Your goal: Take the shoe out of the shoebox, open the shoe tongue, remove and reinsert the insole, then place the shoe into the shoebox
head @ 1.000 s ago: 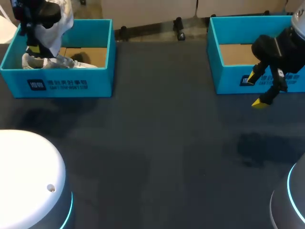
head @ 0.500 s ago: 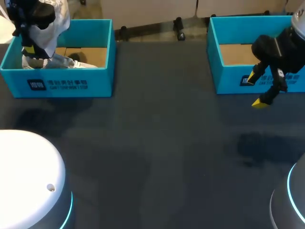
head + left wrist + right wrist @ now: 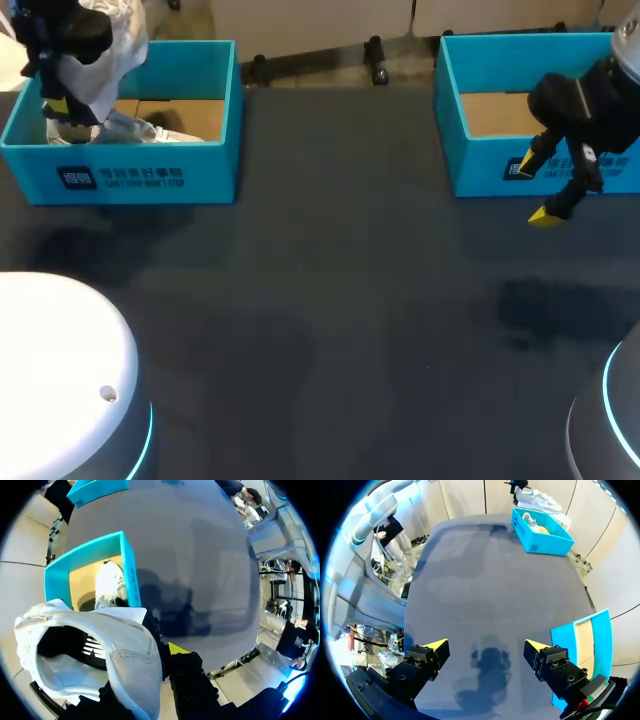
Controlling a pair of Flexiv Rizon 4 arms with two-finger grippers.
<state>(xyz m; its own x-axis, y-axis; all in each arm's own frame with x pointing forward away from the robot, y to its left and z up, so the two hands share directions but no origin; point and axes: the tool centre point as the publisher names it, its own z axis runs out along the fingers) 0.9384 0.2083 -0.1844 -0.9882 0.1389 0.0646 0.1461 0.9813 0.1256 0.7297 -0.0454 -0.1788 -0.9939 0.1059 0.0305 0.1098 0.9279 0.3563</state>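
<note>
A white shoe (image 3: 118, 38) hangs above the left blue shoebox (image 3: 140, 178), and my left gripper (image 3: 60, 102) is shut on it. In the left wrist view the shoe (image 3: 100, 645) fills the space in front of my left gripper (image 3: 152, 657), whose fingers pinch its rim, one yellow tip showing. Its opening faces the camera. A second white shoe (image 3: 135, 128) lies inside that box (image 3: 86, 559), seen below as the second shoe (image 3: 110, 582). My right gripper (image 3: 537, 190) stands open and empty in front of the right shoebox (image 3: 480, 160); the right gripper (image 3: 484, 647) hovers over bare table.
The right shoebox (image 3: 582, 642) sits beside my right gripper with only its cardboard floor showing. A white round robot base (image 3: 60, 380) stands at the near left and a grey one (image 3: 610, 420) at the near right. Dark tabletop (image 3: 330, 280) lies between the boxes.
My left arm has moved the held shoe a little to the left above the left box. The right arm has not moved.
</note>
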